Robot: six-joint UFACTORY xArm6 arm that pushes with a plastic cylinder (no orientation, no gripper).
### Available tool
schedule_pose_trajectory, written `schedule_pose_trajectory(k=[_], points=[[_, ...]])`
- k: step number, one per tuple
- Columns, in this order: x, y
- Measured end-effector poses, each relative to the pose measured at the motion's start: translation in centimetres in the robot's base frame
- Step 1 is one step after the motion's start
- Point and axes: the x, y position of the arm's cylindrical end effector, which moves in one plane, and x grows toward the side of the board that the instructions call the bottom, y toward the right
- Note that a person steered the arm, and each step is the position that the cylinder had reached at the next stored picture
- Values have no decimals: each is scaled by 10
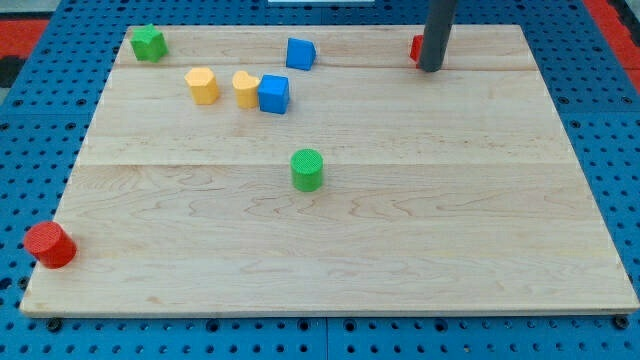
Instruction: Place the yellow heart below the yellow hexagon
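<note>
The yellow heart lies near the view's top left, touching a blue cube on its right. The yellow hexagon sits just left of the heart, a small gap between them. My tip stands near the view's top right, far right of both yellow blocks, right beside a red block that the rod partly hides.
A green block sits at the board's top left corner. A blue block lies above the blue cube. A green cylinder stands mid-board. A red cylinder sits at the board's bottom left edge.
</note>
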Motion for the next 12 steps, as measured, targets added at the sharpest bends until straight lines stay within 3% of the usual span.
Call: schedule_pose_trajectory(k=[1,3,5,6,7,8,9,10,12], points=[[-9,0],[61,-19],[61,-26],[58,-69],[44,-150],[16,-177],[26,-201],[63,-244],[79,-255]])
